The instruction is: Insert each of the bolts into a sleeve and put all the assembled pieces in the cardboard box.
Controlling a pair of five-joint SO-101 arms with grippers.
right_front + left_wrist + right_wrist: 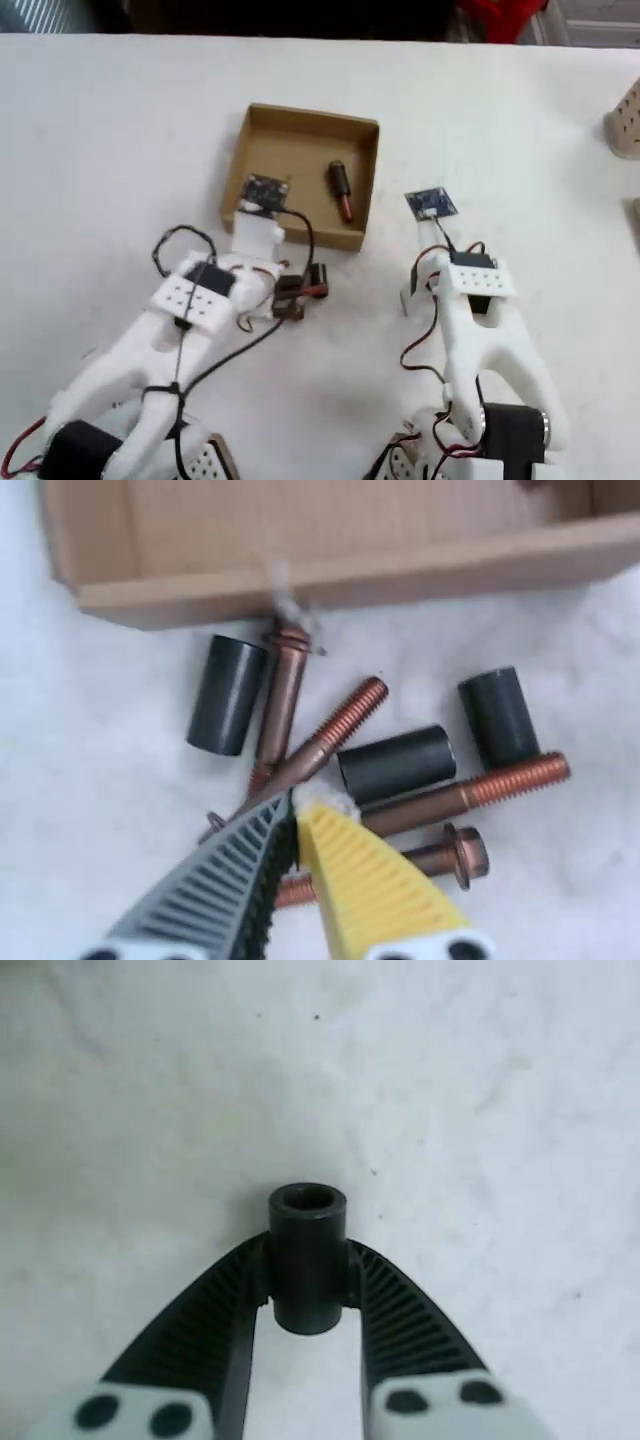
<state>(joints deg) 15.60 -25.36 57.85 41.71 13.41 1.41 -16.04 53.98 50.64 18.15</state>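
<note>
High view: cardboard box [262, 125] upper centre, one assembled piece [341, 190] inside. Left wrist view: left end effector [296, 815] clenched at the bolts [330, 735] mid-frame, easily scattered by a nudge. Right wrist view: sleeve [306, 1255] gripped by right end effector [306, 1290], centre; could get tilted.

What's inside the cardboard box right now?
One bolt in a dark sleeve lies in the cardboard box, toward its right side. The left arm's wrist covers the near left corner, so anything lying there is hidden.
</note>
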